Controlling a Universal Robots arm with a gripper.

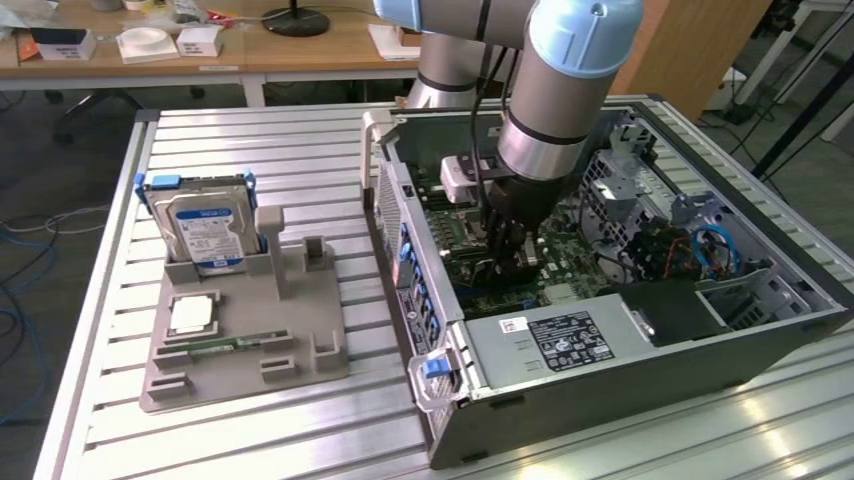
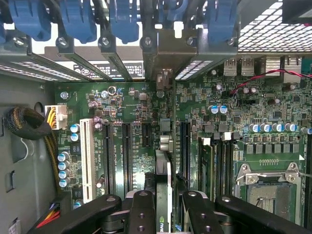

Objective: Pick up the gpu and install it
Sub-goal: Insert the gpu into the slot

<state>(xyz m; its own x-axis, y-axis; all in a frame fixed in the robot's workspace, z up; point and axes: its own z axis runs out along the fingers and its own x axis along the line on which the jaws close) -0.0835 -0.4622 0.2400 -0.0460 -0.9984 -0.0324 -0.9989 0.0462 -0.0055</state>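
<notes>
Fingers (image 2: 141,214) clamped on gpu (image 2: 163,180) edge-on above motherboard (image 2: 126,102) slots; risk of connector missing 1 slot (image 2: 185,146) if tilted, jamming bracket

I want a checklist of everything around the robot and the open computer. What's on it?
Surface: ribbed metal table, holding a grey fixture tray and the open computer case.
Job's things: gpu stands on edge between the jaws, over the motherboard slots.
Clutter: hard drive with blue rails upright in the tray; memory stick standing on its long edge there.
Grippers: gripper inside the case, shut on the gpu.
Cables: blue cables in the case; yellow wires at a white connector.
Surroundings: wooden desk behind.
</notes>
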